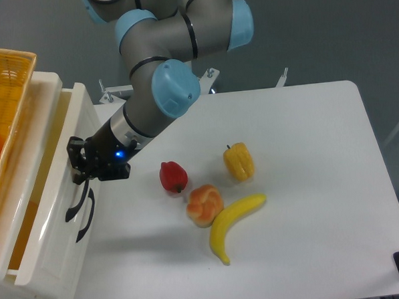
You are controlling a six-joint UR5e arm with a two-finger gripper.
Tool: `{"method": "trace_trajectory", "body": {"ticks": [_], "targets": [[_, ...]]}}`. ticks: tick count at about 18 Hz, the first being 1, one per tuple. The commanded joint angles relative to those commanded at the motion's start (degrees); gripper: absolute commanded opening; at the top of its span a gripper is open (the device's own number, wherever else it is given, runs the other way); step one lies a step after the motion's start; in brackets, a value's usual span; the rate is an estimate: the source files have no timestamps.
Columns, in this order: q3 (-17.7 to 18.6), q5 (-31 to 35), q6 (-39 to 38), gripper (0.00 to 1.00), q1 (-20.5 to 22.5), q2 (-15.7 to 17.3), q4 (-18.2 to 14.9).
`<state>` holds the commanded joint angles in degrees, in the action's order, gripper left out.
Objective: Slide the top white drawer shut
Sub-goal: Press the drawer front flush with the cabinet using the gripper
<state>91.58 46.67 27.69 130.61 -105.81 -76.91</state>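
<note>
The top white drawer (51, 197) stands pulled out to the right from the white cabinet at the left edge, with a gap showing a yellowish inside. Its dark curved handle (76, 204) is on the front, and the lower drawer's similar handle (87, 222) sits just beside it. My gripper (77, 162) is black and points left, right at the upper part of the drawer front just above the handles. Its fingers are shut, with nothing held between them. Whether they touch the front I cannot tell.
A yellow wicker basket (6, 99) sits on top of the cabinet. On the white table (306, 150) lie a red pepper (173, 176), a yellow pepper (239, 161), an orange-brown bread roll and a banana (233, 221). My arm reaches in from the back.
</note>
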Motion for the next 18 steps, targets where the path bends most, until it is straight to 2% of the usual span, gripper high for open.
{"method": "trace_trajectory", "body": {"ticks": [5,11,12,13,14,17,18], "targets": [[0.0,0.0,-1.76,0.0,-2.03,-0.8,1.41],[-0.7,0.17,-1.32,0.01,-1.59,-0.53,1.94],[-0.88,0.44,-1.06,0.09,-1.33,-0.45,2.03],[-0.97,0.61,-0.71,0.24,-0.28,-0.27,2.03],[-1.23,0.96,-0.44,0.28,1.21,-0.01,2.12],[-2.63,3.85,0.87,0.67,5.17,-0.18,2.29],[-2.9,5.0,2.18,1.0,6.57,-0.27,2.47]]}}
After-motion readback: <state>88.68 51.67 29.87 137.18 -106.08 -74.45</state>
